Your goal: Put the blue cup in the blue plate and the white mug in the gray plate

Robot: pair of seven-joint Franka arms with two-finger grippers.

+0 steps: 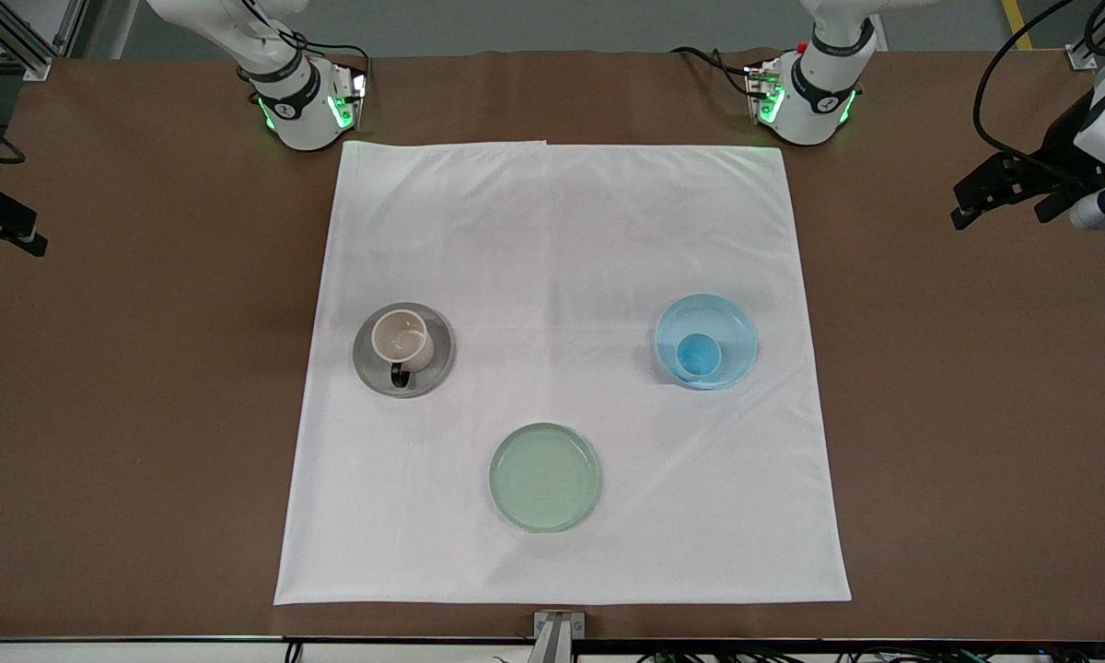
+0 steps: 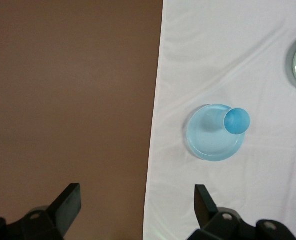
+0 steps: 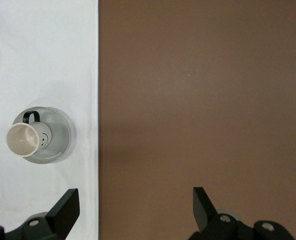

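Lighting even, diffuse, from overhead. White cloth (image 1: 562,368) bright, near washed out in both wrist views, folds faint. Brown surface (image 1: 147,368) matte, no glare. Soft short shadows hug the gray plate (image 1: 368,364) and blue plate (image 1: 737,322). Green base LEDs tint the cloth's upper corners. Front view sharp; claw fingers (image 2: 67,205) slightly soft in wrist views.

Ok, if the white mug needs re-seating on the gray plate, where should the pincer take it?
Grip the white mug across its rim, coming straight down: it stands upright and open-topped on the gray plate. Probably keep the fingers clear of the black handle, which points toward the front camera.
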